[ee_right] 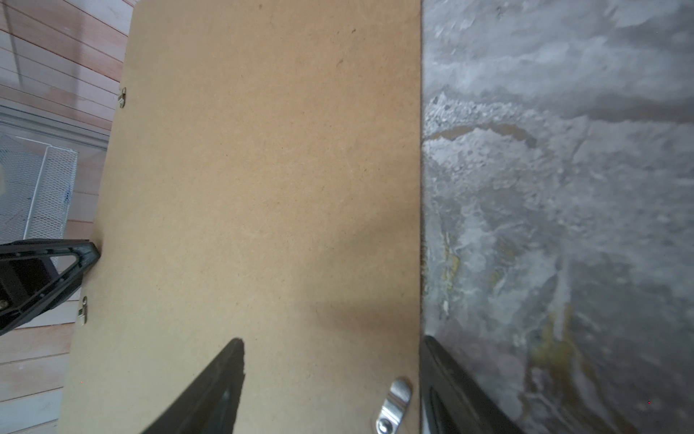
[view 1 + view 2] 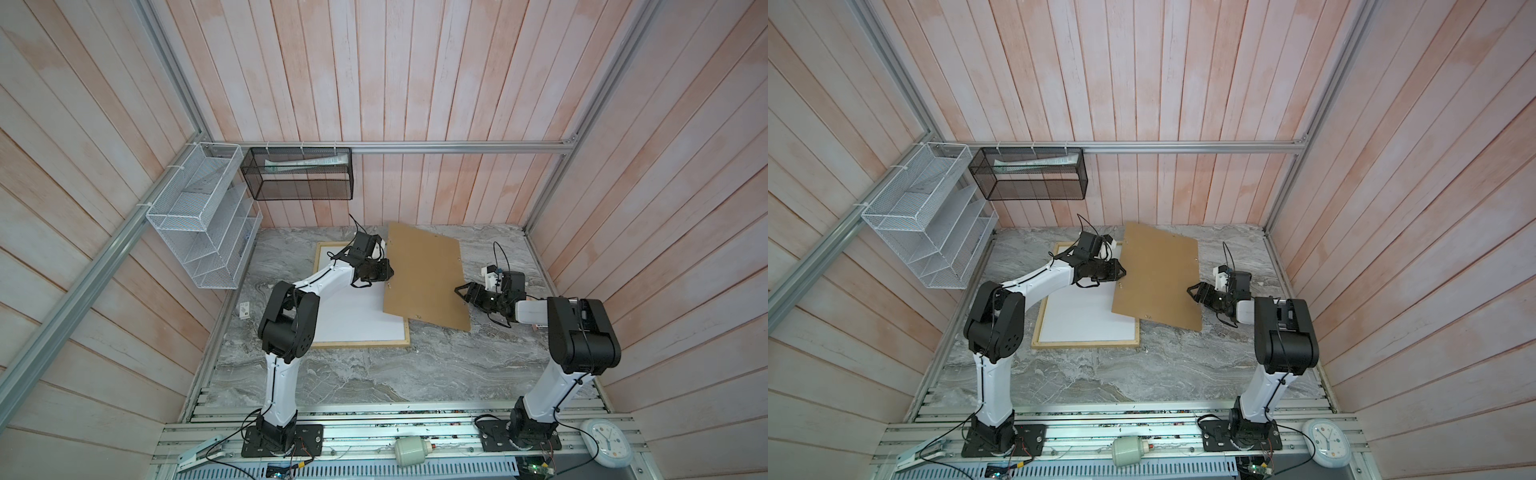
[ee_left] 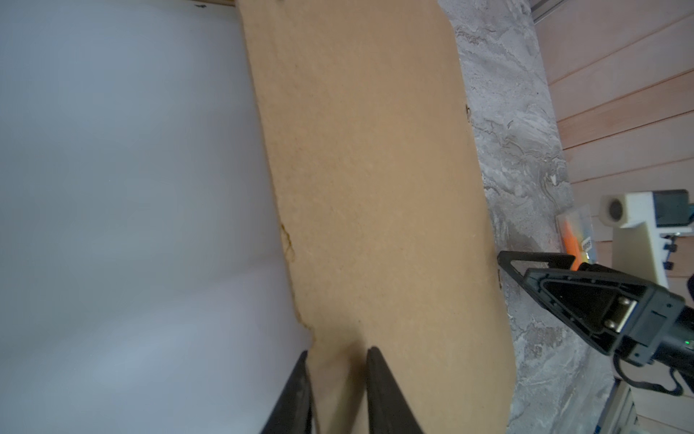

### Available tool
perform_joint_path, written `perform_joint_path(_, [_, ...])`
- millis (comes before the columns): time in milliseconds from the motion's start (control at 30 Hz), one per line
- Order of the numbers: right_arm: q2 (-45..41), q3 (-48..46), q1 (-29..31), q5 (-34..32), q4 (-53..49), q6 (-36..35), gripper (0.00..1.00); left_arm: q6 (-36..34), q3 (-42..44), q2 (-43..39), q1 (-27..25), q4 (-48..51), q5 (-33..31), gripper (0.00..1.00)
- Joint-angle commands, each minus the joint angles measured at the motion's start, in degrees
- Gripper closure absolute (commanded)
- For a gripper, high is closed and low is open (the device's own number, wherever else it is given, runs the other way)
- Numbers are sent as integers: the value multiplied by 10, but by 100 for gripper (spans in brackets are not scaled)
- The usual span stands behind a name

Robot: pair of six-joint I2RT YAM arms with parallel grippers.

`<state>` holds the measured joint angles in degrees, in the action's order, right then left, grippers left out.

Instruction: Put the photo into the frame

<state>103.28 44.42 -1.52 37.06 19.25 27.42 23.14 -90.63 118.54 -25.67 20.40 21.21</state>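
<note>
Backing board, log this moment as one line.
backing board: askew, partly over frame | frame: flat, white sheet inside | left pincer: at board's left edge, grip unclear | right pincer: open, astride right edge

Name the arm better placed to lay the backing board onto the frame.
Probably left. The left gripper sits at the edge of the backing board that overlaps the frame; the right gripper is wide open at the far edge, off the frame.

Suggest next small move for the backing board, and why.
Probably close the right gripper on the backing board's edge: its open jaws straddle it, and the left gripper sits at the opposite edge. The board lies skewed, half off the frame.
</note>
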Motion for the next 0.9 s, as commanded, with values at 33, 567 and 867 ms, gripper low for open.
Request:
perform_joint_path(33, [-2, -17, 15, 44, -3, 10, 26, 11, 12, -23, -9, -34, 77, 73])
perform_joint_path(567, [3, -25, 15, 58, 17, 8, 26, 74, 13, -24, 28, -96, 167, 75])
perform_joint_path(867, [5, -20, 15, 69, 21, 8, 26, 69, 11, -19, 30, -77, 157, 71])
